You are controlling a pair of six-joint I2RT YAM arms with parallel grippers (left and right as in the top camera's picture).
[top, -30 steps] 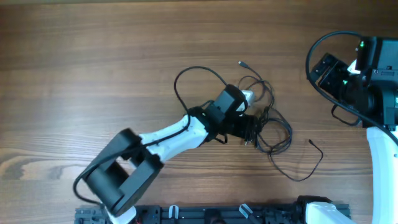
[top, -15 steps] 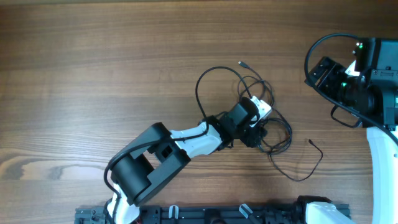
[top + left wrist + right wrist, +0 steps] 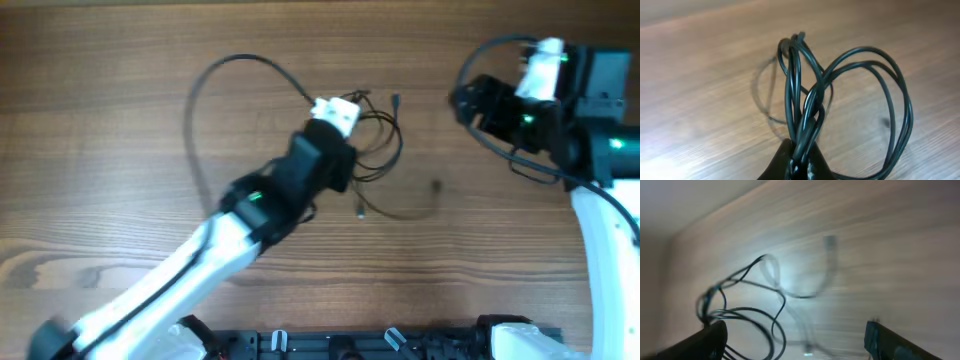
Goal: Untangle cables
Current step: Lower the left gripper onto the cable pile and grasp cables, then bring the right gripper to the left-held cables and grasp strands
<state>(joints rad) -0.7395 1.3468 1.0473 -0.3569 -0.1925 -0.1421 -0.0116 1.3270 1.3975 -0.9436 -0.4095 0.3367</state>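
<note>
The cables [image 3: 383,150] are thin black cords, bunched in loops at the table's middle. My left gripper [image 3: 345,105] is shut on several strands of the bundle. In the left wrist view the cables [image 3: 805,100] rise out of the closed left gripper [image 3: 800,167] and hang in loops above the wood. My right gripper [image 3: 470,100] hovers to the right of the bundle, apart from it. Its fingers [image 3: 707,340] stand wide open with nothing between them, and the cables [image 3: 747,312] lie blurred at the lower left.
A loose plug end [image 3: 360,212] dangles below the bundle and another small end [image 3: 436,186] lies to its right. The thicker black arm cable [image 3: 500,55] curls by the right arm. The wooden table [image 3: 100,60] spreads on all sides.
My left gripper has shut on the bundle and carried it up and to the left. The right arm has shifted left toward the middle.
</note>
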